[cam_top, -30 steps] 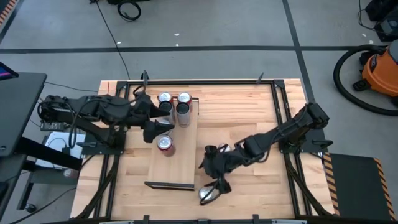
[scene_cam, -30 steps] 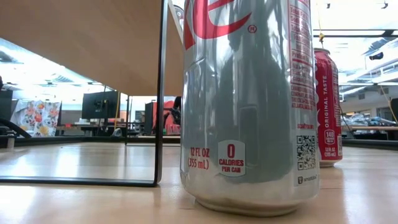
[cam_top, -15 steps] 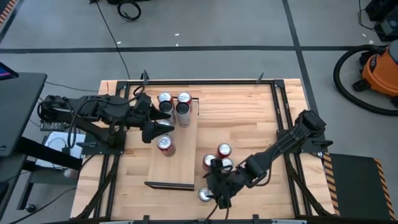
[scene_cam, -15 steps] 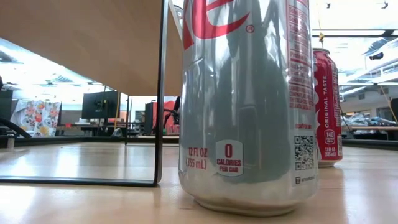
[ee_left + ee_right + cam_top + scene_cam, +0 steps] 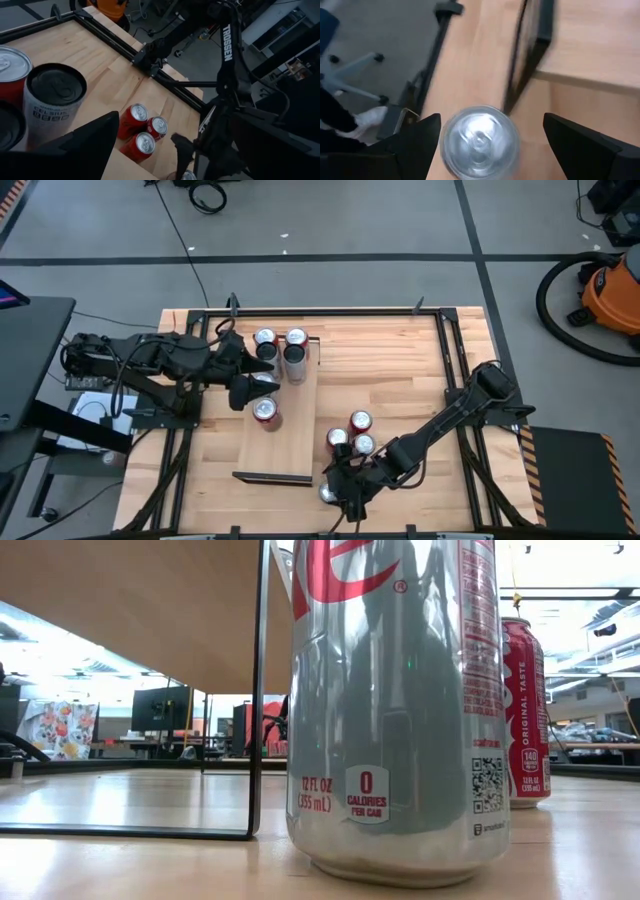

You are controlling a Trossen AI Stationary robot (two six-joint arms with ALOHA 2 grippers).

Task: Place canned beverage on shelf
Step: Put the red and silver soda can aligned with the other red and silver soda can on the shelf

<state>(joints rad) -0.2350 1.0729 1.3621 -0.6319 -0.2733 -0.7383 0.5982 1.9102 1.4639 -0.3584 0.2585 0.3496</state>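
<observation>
table (image 5: 400, 360): planked wood top, black frame round it, both arms reach in from the sides.
shelf (image 5: 290, 430): pale board raised above table on black frame, left of centre, dark lip at near end close to the silver can. Six cans already on it: five bunched at far end, one red can (image 5: 264, 411) mid-board.
left arm: parked over far part of shelf, left gripper (image 5: 255, 387) fingers spread, nothing in them, just beside the far cans and the mid red one.
right arm: stretched low toward front edge of table, right gripper (image 5: 338, 490) over the silver can (image 5: 479, 141). Wrist view shows can top between the two dark fingers, fingers wide apart w/ gaps both sides, so not gripping yet.
silver can: upright on table, off the shelf, just beside shelf's near lip, at front edge. In low view it fills the frame.
red can cluster (image 5: 350, 435): three on table right of shelf, near right arm's forearm.
risk 1: fingers close off-centre, can tips or skids toward table edge; it sits close to the edge, could roll off.
risk 2: finger nearest shelf lip looks tight, prob. could catch the lip on closing; view too blurred to be sure.
risk 3: arm swing on lift may clip the red cluster.
risk 4: left gripper hangs over shelf, could crowd the drop spot.
</observation>
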